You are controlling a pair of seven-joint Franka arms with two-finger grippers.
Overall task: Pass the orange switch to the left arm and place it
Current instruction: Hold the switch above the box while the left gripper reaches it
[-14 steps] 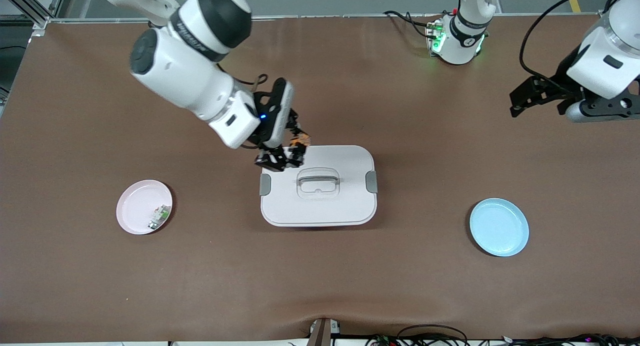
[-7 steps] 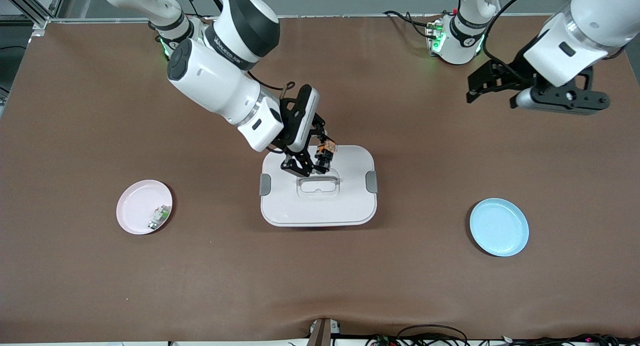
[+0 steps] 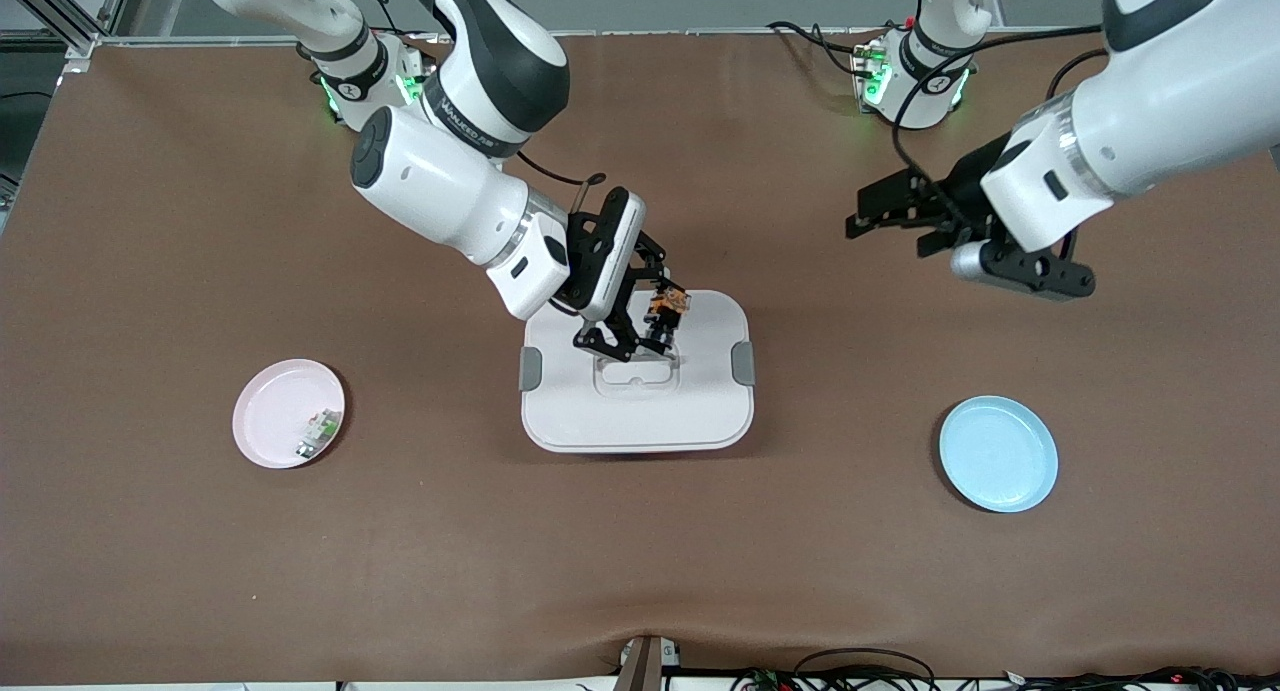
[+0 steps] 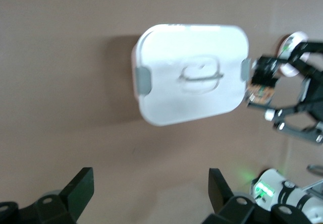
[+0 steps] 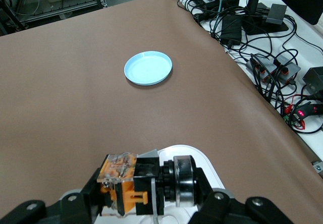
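The orange switch (image 3: 668, 306) is a stubby black barrel with an orange block and a clear amber cap, pinched tight in the right tool (image 3: 645, 333) above the white box (image 3: 700, 411), over the box's edge toward the robots. The right wrist view shows its ribbed black collar and the blue plate (image 5: 148, 68); the left wrist view shows the left tool (image 4: 149, 191) spread wide, holding nothing, over bare surface (image 3: 800, 571).

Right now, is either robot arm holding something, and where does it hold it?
The right gripper holds the orange switch over the box, pinched end to end. The left gripper is open and holds nothing.
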